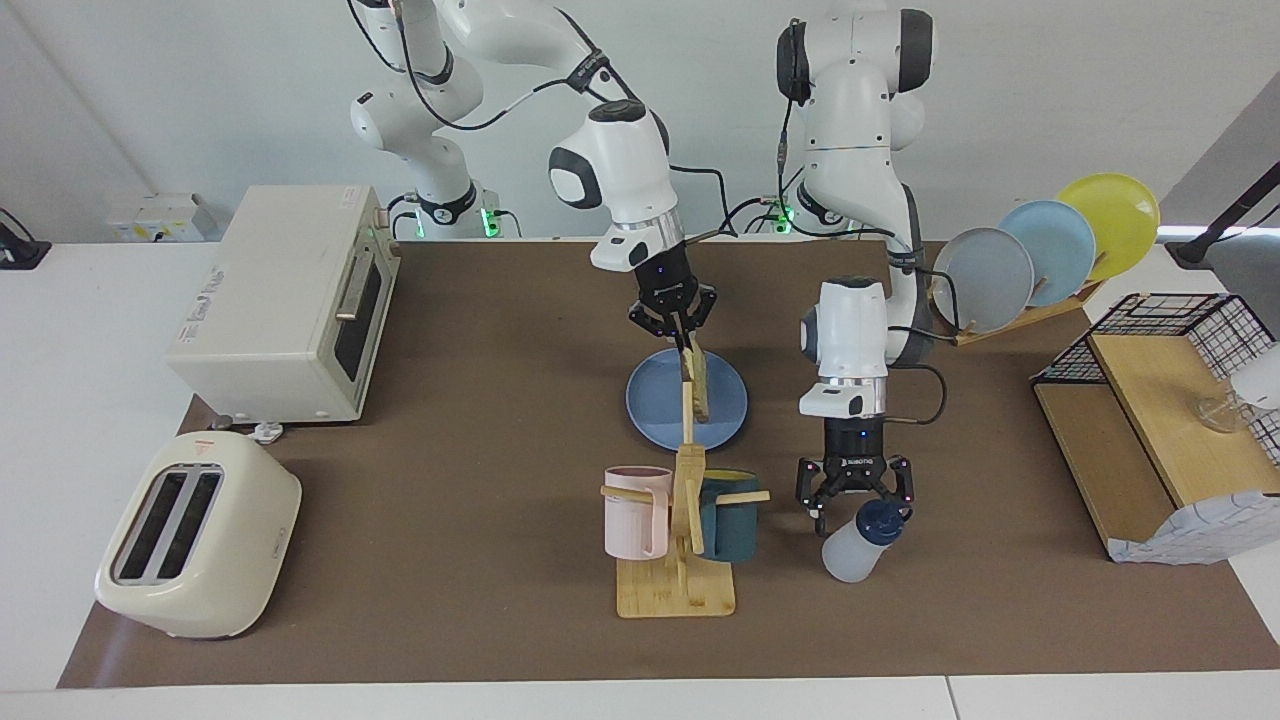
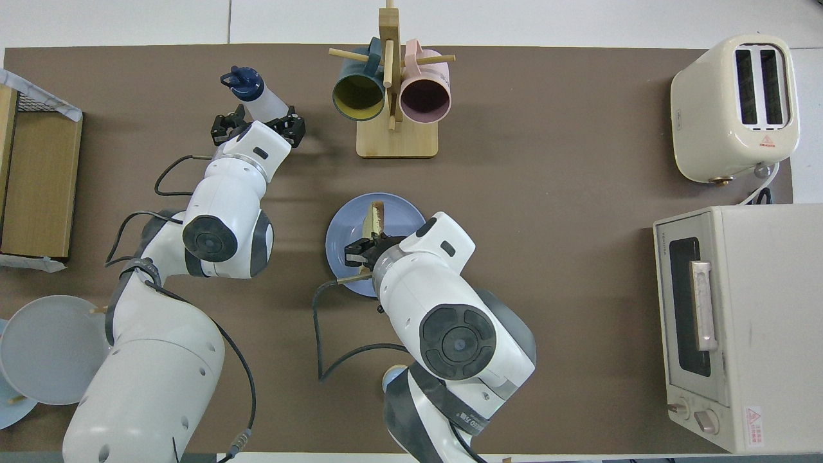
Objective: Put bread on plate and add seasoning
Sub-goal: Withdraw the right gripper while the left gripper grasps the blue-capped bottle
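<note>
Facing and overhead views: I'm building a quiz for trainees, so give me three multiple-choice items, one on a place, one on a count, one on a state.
1. The bread is: A in the toaster; B over the plate; C on the mug rack.
2. Plates in the rack number: A one; B two; C three.
3. The left pincer is: A open; B shut on the seasoning; C shut on a mug.

B: the right pincer holds it edge-down there.
C: grey, light blue, yellow.
A: its fingers stand spread at the bottle's cap.
</note>
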Available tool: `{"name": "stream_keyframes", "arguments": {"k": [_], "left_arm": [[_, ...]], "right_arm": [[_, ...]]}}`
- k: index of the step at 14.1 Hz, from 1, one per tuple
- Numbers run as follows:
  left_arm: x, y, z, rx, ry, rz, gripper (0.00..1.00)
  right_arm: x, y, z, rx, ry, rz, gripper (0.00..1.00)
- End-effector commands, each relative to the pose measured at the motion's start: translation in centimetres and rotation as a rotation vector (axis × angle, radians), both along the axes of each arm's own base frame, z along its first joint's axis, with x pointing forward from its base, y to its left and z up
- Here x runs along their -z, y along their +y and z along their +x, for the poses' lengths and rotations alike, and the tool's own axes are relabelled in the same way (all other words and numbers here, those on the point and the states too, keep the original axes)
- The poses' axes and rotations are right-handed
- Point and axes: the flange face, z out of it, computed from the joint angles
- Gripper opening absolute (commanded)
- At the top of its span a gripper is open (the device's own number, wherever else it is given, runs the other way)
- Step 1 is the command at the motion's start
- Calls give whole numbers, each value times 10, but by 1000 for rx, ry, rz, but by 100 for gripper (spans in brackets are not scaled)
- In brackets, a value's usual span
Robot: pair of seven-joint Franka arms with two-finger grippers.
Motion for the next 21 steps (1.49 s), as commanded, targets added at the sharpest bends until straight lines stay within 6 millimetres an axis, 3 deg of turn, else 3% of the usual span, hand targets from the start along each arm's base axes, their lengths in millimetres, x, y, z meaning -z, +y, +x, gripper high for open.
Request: {"name": "stream_keyframes", "arguments": {"k": [1, 8, 9, 11, 13, 19, 21], "left_arm": [[2, 0, 17, -37, 20, -17, 100], [-1, 9, 32, -72, 17, -40, 100], [0, 10, 34, -73, 28, -36, 100], [5, 9, 34, -70, 32, -30, 100], [15, 8, 34, -69, 36, -25, 100], [16, 7, 34, -84, 42, -45, 100], [15, 6, 35, -85, 39, -51, 100]], "right_arm": [[2, -6, -13, -24, -17, 10, 0], [22, -23, -25, -29, -8, -2, 0], [22, -24, -25, -18, -2, -1, 9], [20, -23, -27, -23, 0, -4, 100], [19, -23, -25, -25, -2, -6, 100], [3, -23, -12, -18, 15, -39, 100], [-9, -39, 6, -4, 5, -56, 100]]}}
